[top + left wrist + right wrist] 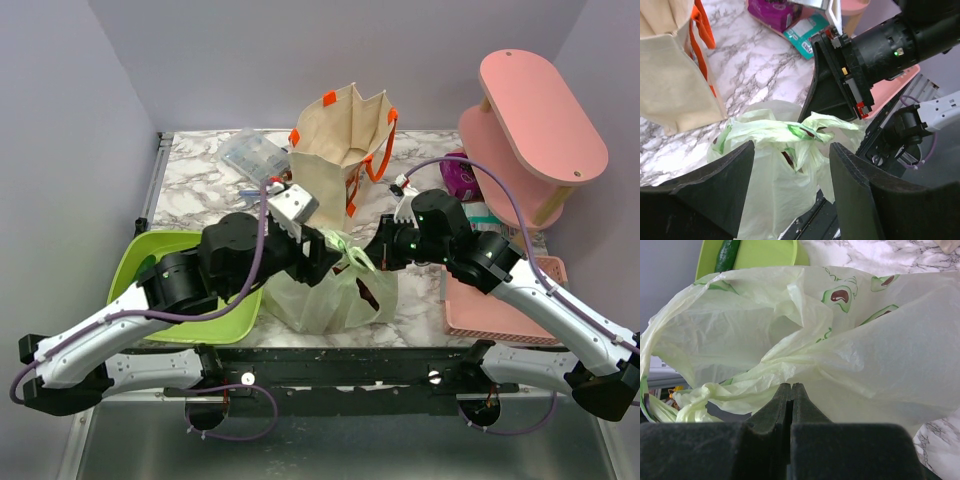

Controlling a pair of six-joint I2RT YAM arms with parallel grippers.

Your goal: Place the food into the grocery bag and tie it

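The light green grocery bag (325,295) with avocado prints stands at the table's near edge between my arms. Its handle loops are twisted together at the top (790,131). Something dark red (368,295) shows through its wall; the other food is hidden. My left gripper (792,150) is open, one finger on each side of the twisted handles, touching nothing. My right gripper (791,386) is shut, its tips pinching the bag's plastic (865,355) by the handles. In the top view the left gripper (328,252) and right gripper (384,250) face each other over the bag.
A lime green tray (140,270) sits left of the bag with a dark green vegetable (729,252) in it. A beige tote with orange handles (340,140) stands behind. A pink basket (500,310), pink shelf (535,120), purple packet (462,175) and clear box (250,155) surround them.
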